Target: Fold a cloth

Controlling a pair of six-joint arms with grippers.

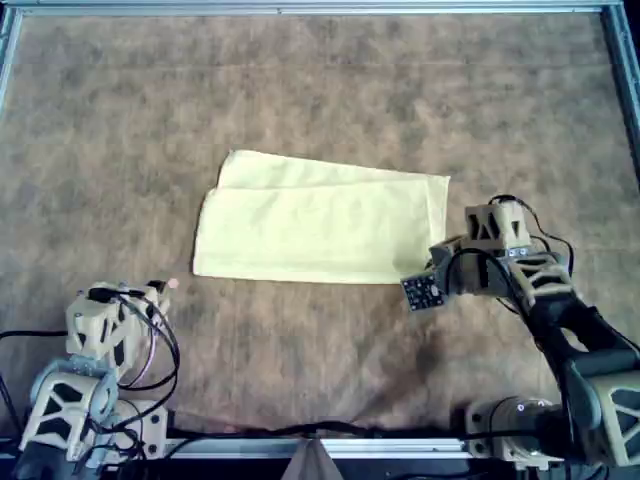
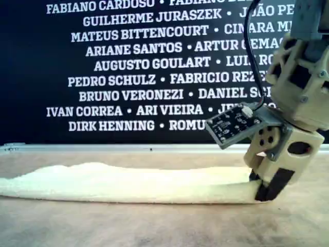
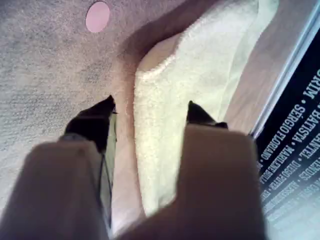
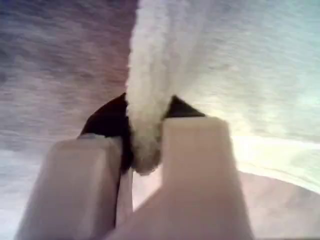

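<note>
The pale yellow cloth (image 1: 320,225) lies folded on the brown table, a long flat band in the exterior view (image 2: 128,182). My first gripper (image 1: 433,266) is at its right end in the overhead view and touches the table there (image 2: 264,188). In the first wrist view its jaws (image 3: 150,107) stand apart astride the cloth's edge (image 3: 165,125), with table showing beside one finger. My second gripper (image 1: 155,292) is folded back at the overhead view's lower left, away from the cloth. In the blurred second wrist view its jaws (image 4: 145,107) are nearly closed, with a pale fuzzy strip between them that I cannot identify.
A pink dot (image 1: 172,284) sits on the table by my second arm and also shows in the first wrist view (image 3: 97,16). A metal rail (image 1: 300,8) frames the table. A black wall with white names (image 2: 154,62) stands behind the far edge.
</note>
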